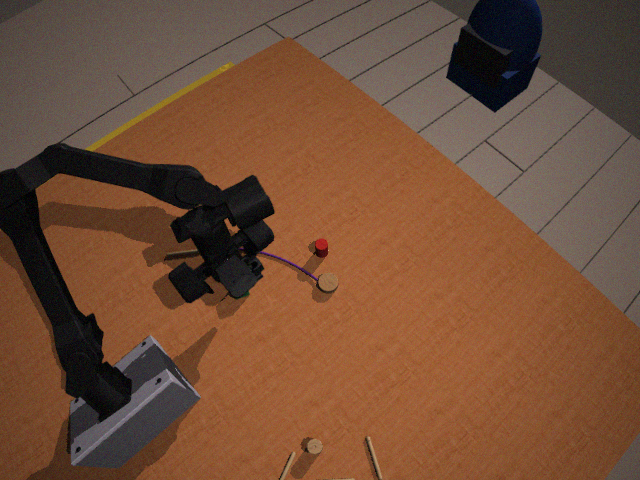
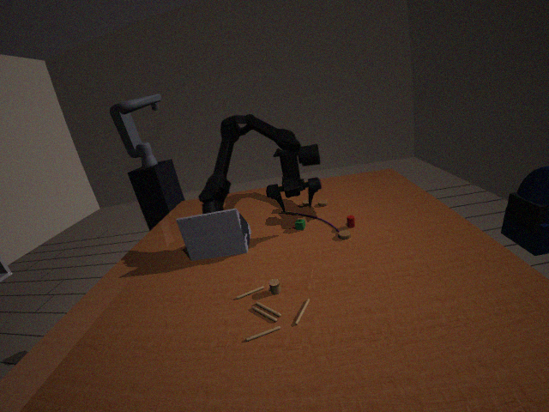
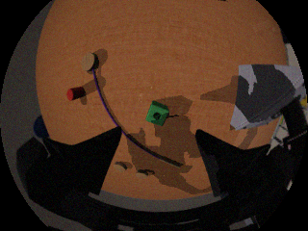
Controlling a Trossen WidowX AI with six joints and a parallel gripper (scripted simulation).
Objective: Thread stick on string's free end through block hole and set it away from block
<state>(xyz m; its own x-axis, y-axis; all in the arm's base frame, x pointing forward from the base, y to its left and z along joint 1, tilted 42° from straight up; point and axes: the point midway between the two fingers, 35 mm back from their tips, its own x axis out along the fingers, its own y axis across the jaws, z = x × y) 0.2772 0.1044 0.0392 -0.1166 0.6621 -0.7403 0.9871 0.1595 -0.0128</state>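
The small green block [image 1: 242, 295] [image 2: 299, 225] [image 3: 152, 112] sits on the table, almost hidden under the arm in the top view; a dark hole shows in its face towards the wrist camera. The purple string [image 1: 284, 259] [image 2: 310, 215] [image 3: 109, 114] curves from the round wooden button [image 1: 327, 282] [image 2: 344, 234] [image 3: 89, 62] past the block, outside it. The string's stick [image 1: 180, 254] lies on the table, partly hidden by the arm; the wrist view shows little of it. My gripper [image 2: 297, 208] [image 3: 160, 133] is open and empty above the table, with block and string in view between or just beyond its fingertips.
A red cylinder [image 1: 321, 248] [image 2: 350, 221] [image 3: 75, 93] stands near the button. Two small discs lie behind the gripper in the exterior view. A wooden cylinder [image 1: 314, 446] [image 2: 274, 287] and several loose sticks lie nearer the camera in that view, in front of the grey arm base [image 1: 144, 428] [image 2: 213, 234].
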